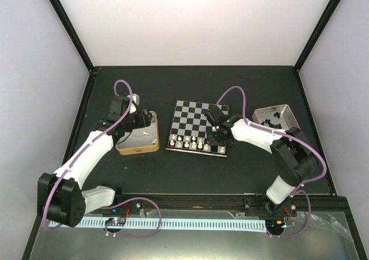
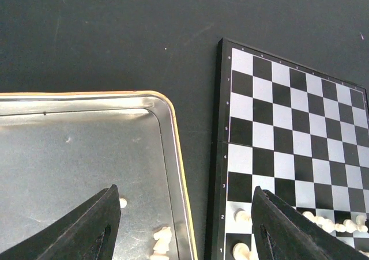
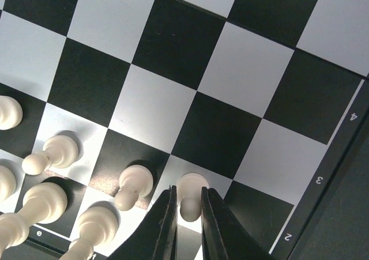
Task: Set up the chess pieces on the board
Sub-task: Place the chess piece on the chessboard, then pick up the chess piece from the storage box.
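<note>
**Right gripper straddles a pawn at the board's near right corner; left gripper hangs spread over the gold tin**

The overhead view alone gives the layout. The board (image 1: 193, 119) lies mid-table, with a gold-sided tin (image 1: 137, 149) just left of it and a pinkish-silver tin (image 1: 288, 111) well off to its right. That tin holds a scatter of black pieces (image 1: 271, 120). A row of cream pieces (image 1: 190, 143) stands along the board's near edge. The right gripper (image 1: 214, 134) is over the right end of that row, and its arm hides part of the board's right side.

Only the right wrist view shows the contact. The right gripper (image 3: 188, 189) has a cream pawn (image 3: 193, 184) upright between its narrow-set jaws, on a pale square in the row marked 2. Whether the jaws press the pawn or merely flank it cannot be told. Another pawn (image 3: 135, 182) stands one square over.

The left wrist view shows the left gripper (image 2: 184, 225) released, jaws wide apart with nothing between them. It hovers over the gold-sided tin's corner rim (image 2: 173, 156). A few loose cream pieces (image 2: 161, 240) lie inside the tin, and the board's edge is beside it.
</note>
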`<action>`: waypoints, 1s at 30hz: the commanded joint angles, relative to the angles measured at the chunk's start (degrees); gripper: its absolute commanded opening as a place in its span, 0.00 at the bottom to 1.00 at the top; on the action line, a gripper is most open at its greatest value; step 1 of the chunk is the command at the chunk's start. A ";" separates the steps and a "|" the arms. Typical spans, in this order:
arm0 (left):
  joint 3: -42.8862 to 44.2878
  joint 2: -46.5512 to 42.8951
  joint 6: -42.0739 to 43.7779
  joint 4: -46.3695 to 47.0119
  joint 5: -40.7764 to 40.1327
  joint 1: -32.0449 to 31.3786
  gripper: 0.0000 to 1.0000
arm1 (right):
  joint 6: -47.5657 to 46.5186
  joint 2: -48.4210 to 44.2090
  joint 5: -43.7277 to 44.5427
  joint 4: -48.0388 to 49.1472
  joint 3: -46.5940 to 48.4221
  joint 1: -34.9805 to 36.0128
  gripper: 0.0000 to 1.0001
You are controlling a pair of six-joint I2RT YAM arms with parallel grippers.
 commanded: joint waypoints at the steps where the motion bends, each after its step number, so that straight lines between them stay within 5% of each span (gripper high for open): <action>1: 0.08 0.30 -0.54 -0.43 -0.23 0.61 0.64 | 0.85 -1.22 0.04 -0.13 -0.37 0.17 0.15; 13: -1.27 3.49 -7.28 -9.81 -4.06 4.32 0.66 | 3.47 -4.32 4.63 -1.05 2.58 -0.11 0.26; 30: -3.93 13.19 -10.70 -7.60 0.72 6.45 0.61 | 6.82 6.00 2.67 -3.09 8.66 -1.27 0.22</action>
